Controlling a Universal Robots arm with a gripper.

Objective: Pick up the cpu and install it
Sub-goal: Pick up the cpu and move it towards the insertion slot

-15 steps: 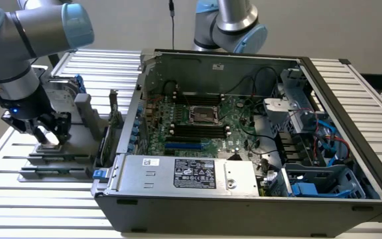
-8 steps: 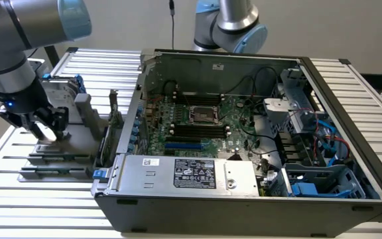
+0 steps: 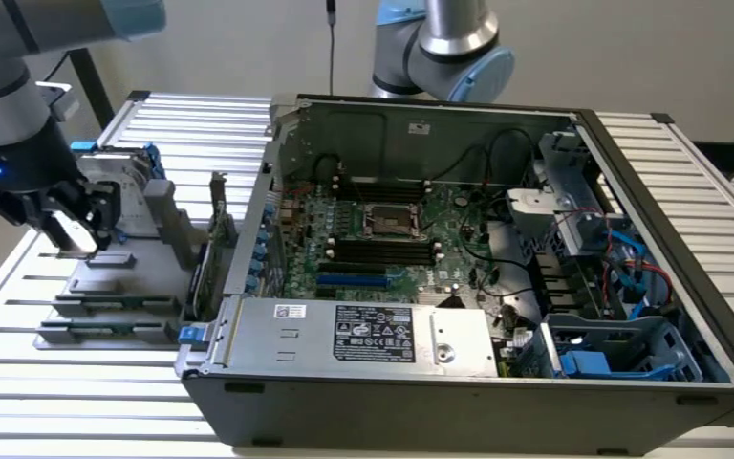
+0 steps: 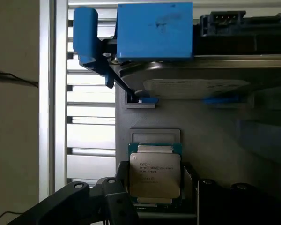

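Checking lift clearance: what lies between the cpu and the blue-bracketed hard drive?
In the wrist view, just bare grey holder surface between the cpu and the hard drive, nothing loose.

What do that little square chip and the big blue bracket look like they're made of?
The chip: a satin, silvery metal lid with printed lettering, sitting on a green board edge, likely fibreglass. The blue bracket: matte, evenly coloured, with moulded shapes, so probably plastic.
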